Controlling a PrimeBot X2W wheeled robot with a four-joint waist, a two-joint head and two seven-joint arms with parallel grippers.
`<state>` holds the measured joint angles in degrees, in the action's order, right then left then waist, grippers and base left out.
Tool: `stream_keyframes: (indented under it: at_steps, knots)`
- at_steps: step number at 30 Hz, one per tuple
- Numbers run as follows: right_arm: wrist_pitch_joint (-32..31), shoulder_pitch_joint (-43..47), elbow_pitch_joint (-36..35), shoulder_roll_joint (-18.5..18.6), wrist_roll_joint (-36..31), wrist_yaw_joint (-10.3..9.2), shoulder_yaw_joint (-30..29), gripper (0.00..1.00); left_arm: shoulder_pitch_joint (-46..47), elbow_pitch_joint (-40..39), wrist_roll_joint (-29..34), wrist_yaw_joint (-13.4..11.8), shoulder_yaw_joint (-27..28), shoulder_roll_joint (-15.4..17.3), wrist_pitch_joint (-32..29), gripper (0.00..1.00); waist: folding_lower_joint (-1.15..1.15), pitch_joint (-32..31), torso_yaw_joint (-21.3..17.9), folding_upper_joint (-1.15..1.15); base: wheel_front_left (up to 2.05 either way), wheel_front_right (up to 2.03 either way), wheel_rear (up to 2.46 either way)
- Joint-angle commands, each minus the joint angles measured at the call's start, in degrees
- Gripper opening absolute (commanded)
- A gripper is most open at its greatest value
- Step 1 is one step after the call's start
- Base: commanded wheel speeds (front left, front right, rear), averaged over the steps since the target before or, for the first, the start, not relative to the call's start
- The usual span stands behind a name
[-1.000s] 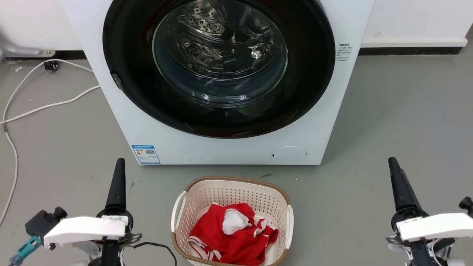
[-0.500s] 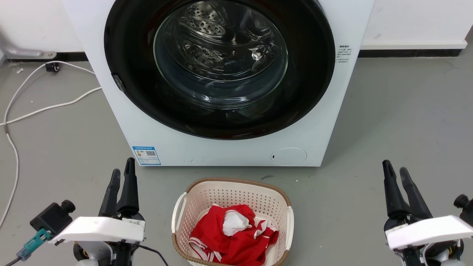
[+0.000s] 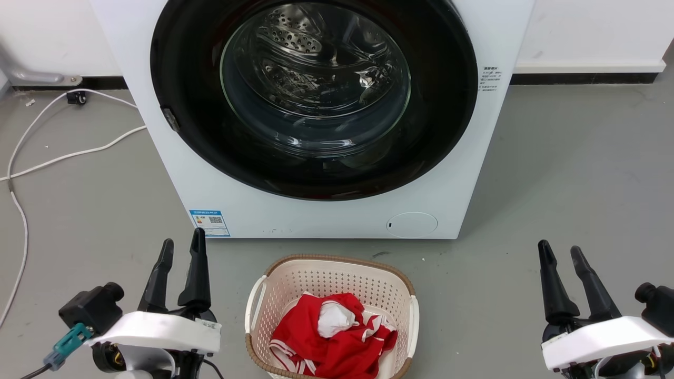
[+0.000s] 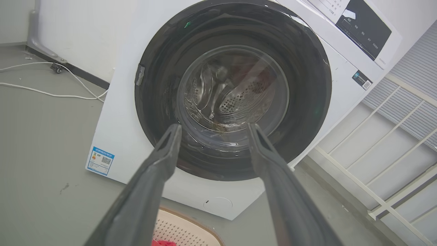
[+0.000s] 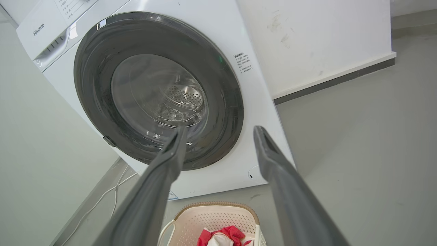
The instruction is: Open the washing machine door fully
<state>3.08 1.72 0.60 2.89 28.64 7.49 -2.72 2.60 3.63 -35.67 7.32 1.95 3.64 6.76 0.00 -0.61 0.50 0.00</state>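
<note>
1. Both claws have just turned. A second ago each showed as one dark spike with its open fingers one behind the other. Now the left claw (image 3: 183, 236) and the right claw (image 3: 558, 246) stand spread and empty.
2. They hover low over the floor on either side of the laundry basket (image 3: 337, 273), well apart from the washing machine (image 3: 326, 216).
3. The washing machine door (image 3: 314, 95) lies shut, flush against the white front. Its glass window shows the steel drum behind, and nothing touches it.
4. The machine sits slightly lower in the head view than before. We take that as the camera moving, not the machine.
5. We judge the turned claws to be preparation for a reach, so the opening itself has not begun.
6. A small grey tab (image 3: 169, 117) sits on the door's left rim. We cannot tell whether it is a catch or a hinge, so the side to pull from stays uncertain.
7. The basket, holding a red garment (image 3: 326, 337), stands just in front of the machine below the door. We should watch it as an arm reaches in.
</note>
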Motion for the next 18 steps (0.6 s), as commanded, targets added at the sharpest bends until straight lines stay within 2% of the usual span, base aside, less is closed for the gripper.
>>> stream_keyframes:
  at_steps: [1, 18]
  knots:
    - [0.21, 0.12, -0.92, 0.05, -1.76, 0.0, 0.07, 1.0, 0.0, -0.86, 1.75, 0.03, -0.28, 0.59, 0.49, 1.0, 0.0, -0.02, -0.02, 0.0, 0.0, 0.0, 0.0]
    - [0.14, 1.15, -2.15, 0.03, -12.5, 0.0, -0.24, 1.0, -0.62, -0.91, 13.75, -1.76, -2.74, 1.73, 3.06, 1.0, 0.0, 0.17, -0.21, 0.0, 0.0, 0.0, 0.0]
